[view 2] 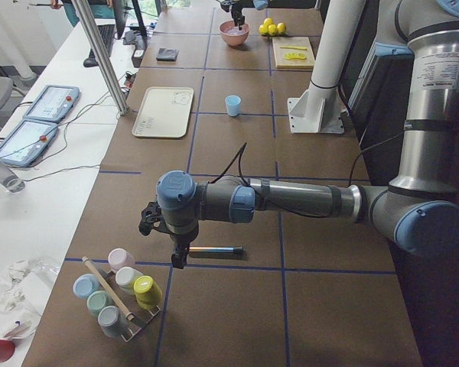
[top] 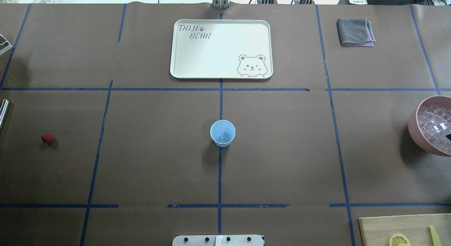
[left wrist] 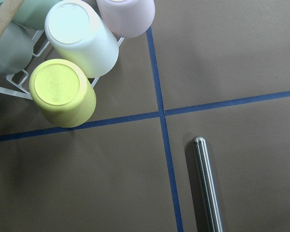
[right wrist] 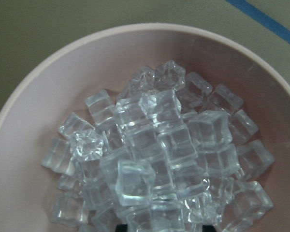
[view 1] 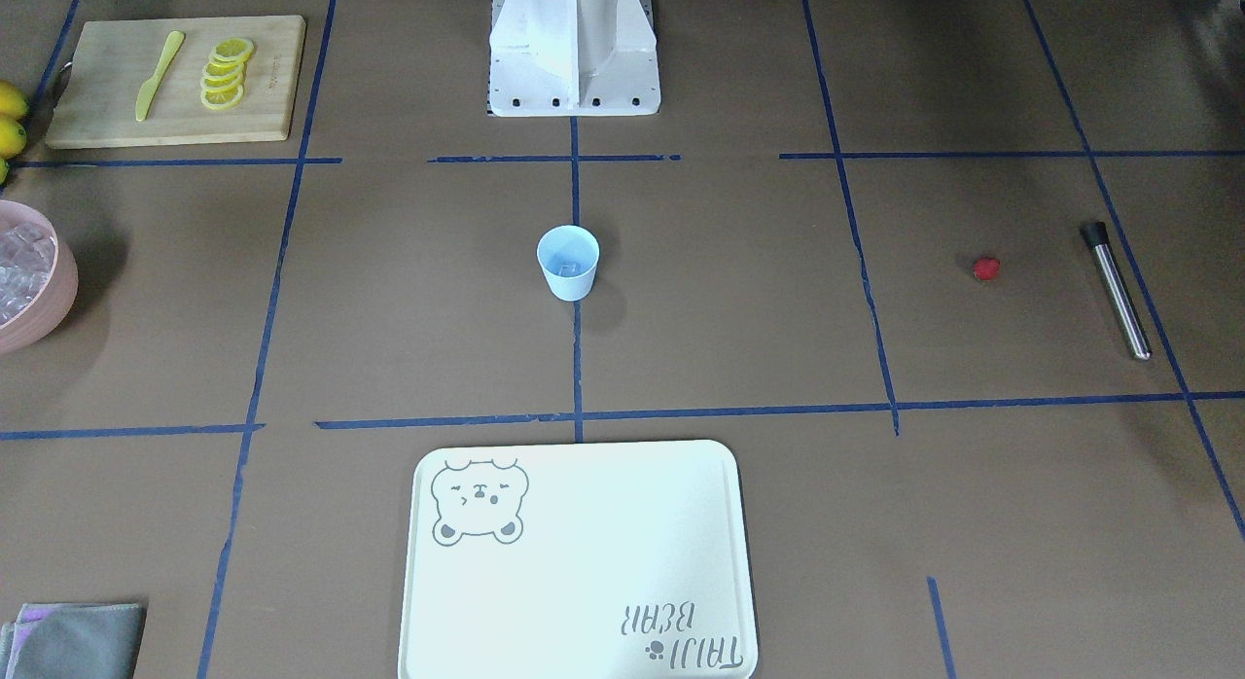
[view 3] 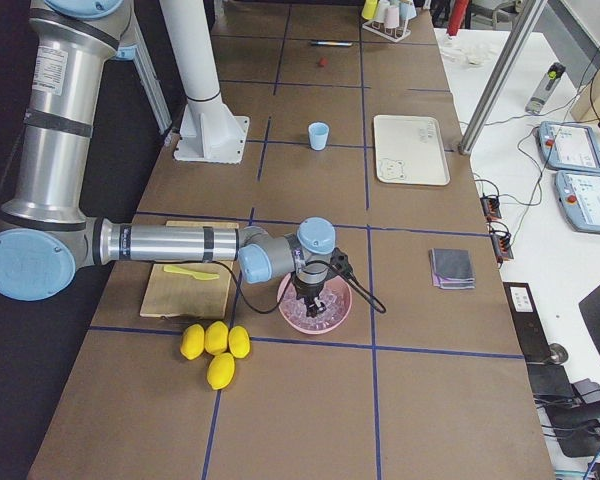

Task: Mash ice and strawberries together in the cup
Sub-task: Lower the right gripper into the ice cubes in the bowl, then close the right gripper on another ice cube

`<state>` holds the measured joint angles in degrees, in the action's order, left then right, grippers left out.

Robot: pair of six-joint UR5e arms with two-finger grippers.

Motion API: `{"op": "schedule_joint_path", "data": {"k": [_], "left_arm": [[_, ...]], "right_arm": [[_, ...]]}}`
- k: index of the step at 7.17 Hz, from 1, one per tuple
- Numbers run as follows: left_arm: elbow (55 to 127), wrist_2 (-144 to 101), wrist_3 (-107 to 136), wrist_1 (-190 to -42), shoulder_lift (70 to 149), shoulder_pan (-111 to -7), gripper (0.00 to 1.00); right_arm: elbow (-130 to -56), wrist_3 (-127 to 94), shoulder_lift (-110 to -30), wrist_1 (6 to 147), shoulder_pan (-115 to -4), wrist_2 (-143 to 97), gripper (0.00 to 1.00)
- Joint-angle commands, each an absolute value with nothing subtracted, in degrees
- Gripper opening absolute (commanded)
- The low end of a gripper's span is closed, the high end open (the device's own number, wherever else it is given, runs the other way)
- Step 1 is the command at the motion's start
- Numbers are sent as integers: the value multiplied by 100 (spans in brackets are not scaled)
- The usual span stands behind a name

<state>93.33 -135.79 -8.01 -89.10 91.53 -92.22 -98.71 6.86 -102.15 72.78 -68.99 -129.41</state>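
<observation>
The cup [top: 215, 130] is standing upright at the table's centre, and something clear, seemingly one cube, is lying at its bottom. The bowl [right wrist: 34, 96], on the robot's right, is holding a heaped pile of ice [right wrist: 154, 145]. The right gripper [view 3: 312, 300] is hanging just over that pile; its fingers are partly open. The strawberry [top: 47, 138] is lying on the table far to the left, well apart from the cup. The left gripper [view 2: 177, 258] is hovering above a metal rod [left wrist: 208, 188], near a rack [left wrist: 9, 90] of upturned tumblers; its fingers are wide open. The tray [top: 183, 62] is sitting beyond the cup.
</observation>
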Motion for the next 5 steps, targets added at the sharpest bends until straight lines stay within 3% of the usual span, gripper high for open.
{"op": "schedule_joint_path", "data": {"k": [1, 5], "left_arm": [[9369, -13579, -791, -8895, 9149, -9220, 100], [9483, -13579, -782, -8860, 9149, -9229, 100]], "right_arm": [[-9861, 677, -10213, 7286, -6899, -12929, 59], [-9861, 615, -10204, 7277, -6917, -12902, 56]]}}
